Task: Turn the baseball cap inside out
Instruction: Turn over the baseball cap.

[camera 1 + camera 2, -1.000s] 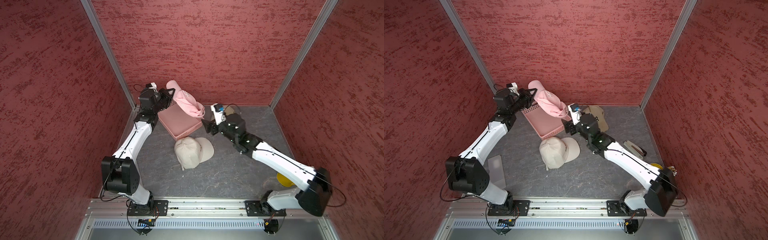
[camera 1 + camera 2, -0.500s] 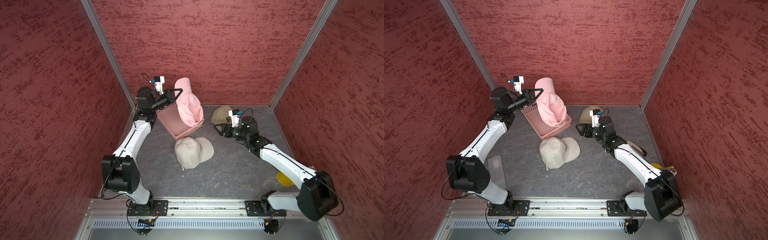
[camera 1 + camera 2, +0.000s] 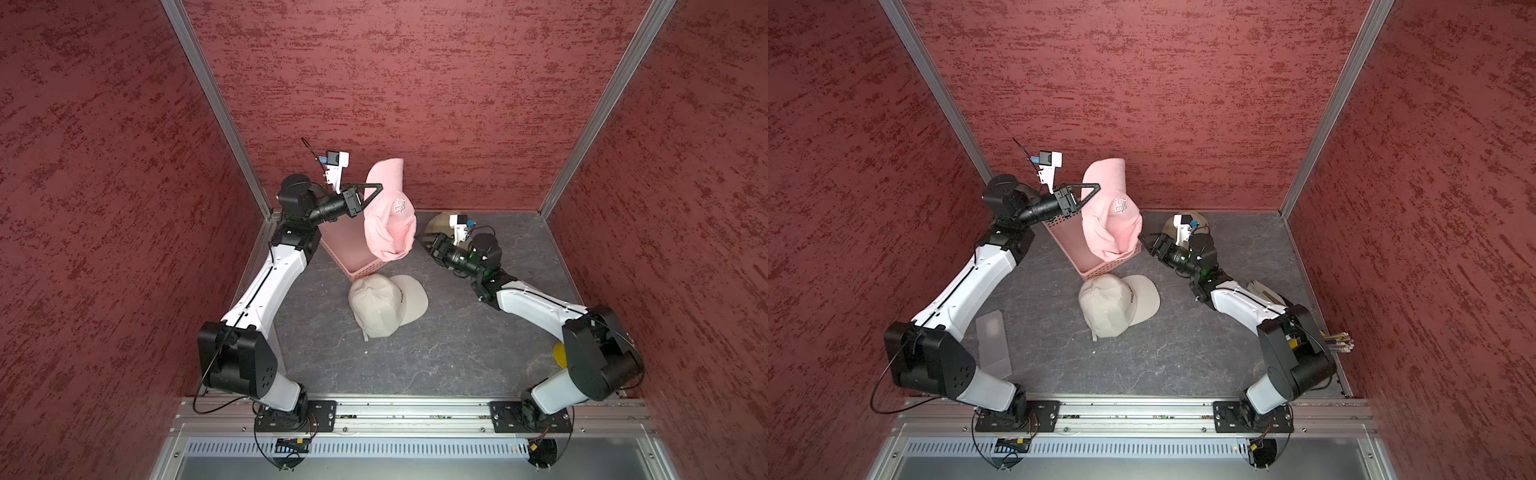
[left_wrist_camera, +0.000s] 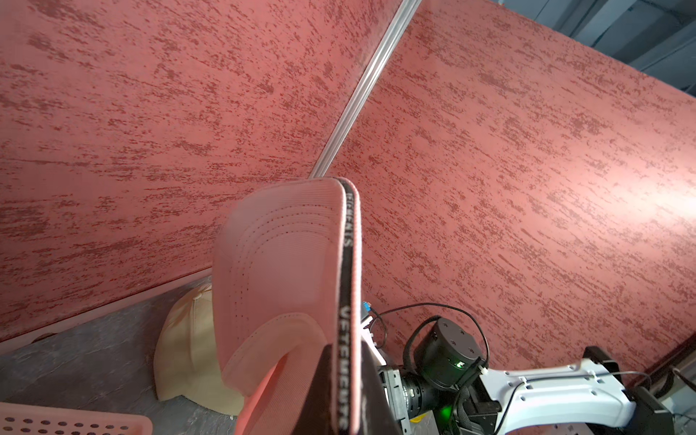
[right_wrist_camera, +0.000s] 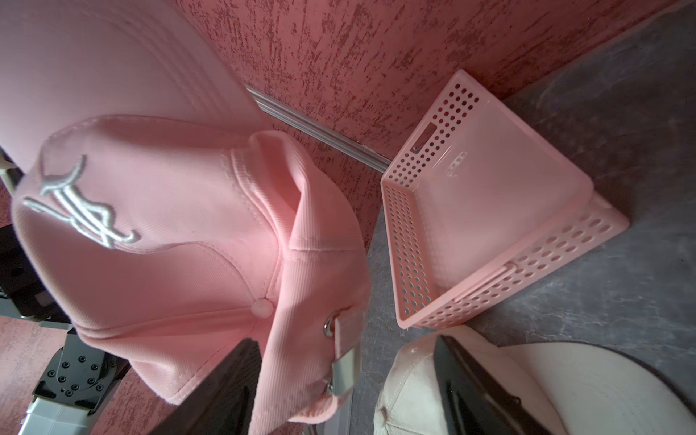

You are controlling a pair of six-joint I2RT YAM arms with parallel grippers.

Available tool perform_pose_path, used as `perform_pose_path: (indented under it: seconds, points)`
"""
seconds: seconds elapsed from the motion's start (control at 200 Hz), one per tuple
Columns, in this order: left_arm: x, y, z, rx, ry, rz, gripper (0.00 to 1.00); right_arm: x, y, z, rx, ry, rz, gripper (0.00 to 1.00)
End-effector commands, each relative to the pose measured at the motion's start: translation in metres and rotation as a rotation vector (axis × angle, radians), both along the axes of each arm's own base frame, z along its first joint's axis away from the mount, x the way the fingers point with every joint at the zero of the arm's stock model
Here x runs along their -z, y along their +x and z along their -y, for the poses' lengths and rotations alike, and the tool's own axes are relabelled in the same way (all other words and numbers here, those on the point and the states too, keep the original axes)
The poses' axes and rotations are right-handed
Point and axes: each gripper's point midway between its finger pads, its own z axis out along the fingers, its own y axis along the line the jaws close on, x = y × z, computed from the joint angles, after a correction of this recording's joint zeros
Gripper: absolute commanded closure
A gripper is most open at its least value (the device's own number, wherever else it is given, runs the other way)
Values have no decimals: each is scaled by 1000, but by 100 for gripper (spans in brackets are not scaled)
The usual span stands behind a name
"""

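Bench: dark grey, stone-patterned, filling the middle of both top views.
Basket: pink with perforated walls, upper centre, near the left corner post.
Beige cap: crown up at frame centre, just below the basket, brim pointing right.
Tan cap: right of the basket by the back wall, partly hidden.
Yellow thing: right edge of the bench, mostly hidden.
Clear sheet: lying flat, lower left.
Sticks: a bundle at the right edge.
Walls: red and textured.

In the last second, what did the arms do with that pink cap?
The left claw lifted the pink cap higher, so it hangs brim-up. The right claw, open, backed off, then returned near its lower edge. The beige cap and basket stayed put.
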Motion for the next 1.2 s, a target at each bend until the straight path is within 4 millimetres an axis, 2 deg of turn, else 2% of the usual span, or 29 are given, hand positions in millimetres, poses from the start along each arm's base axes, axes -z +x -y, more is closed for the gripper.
perform_pose_path:
  seconds: [0.0, 0.19, 0.235, 0.27, 0.346, 0.406, 0.476, 0.576, 0.651, 0.756, 0.867, 0.962, 1.107, 1.197]
  points:
    - [-16, -17, 9, 24, 35, 100, 100, -38, -4, -14, -61, 82, 83, 26]
    - [-12, -19, 18, 30, 71, 101, 100, -28, -3, -20, -68, 41, 59, 34]
    - [-11, -19, 20, 30, 72, 100, 100, -21, -2, -22, -66, 12, 42, 43]
    - [-12, -19, 20, 26, 68, 101, 100, -15, 0, -21, -56, -2, 31, 55]
    - [-19, -15, 14, -11, 22, 97, 100, -3, 3, -20, -55, -2, 33, 73]
    - [-29, -14, 7, -16, -56, 82, 100, 4, 3, -21, -73, 19, 50, 81]
    - [-48, -21, 2, 17, -142, 98, 100, 12, 3, -21, -92, 35, 71, 84]
    - [-72, -33, 3, 61, -221, 118, 100, 26, 5, -24, -105, 29, 90, 81]
    - [-85, -41, 6, 87, -259, 124, 100, 29, 6, -26, -110, 44, 119, 75]
    - [-94, -48, 13, 128, -323, 101, 100, 25, 8, -31, -129, 98, 155, 68]
    - [-93, -48, 23, 143, -337, 57, 100, 20, 11, -40, -151, 106, 177, 59]
    - [-82, -43, 32, 150, -321, -15, 100, 7, 9, -48, -178, 94, 232, 45]
    - [-48, -25, 31, 67, -282, -142, 100, -14, 0, -47, -200, 35, 290, 35]
    - [-27, -10, 19, -29, -257, -228, 100, -17, -5, -39, -192, -60, 294, 31]
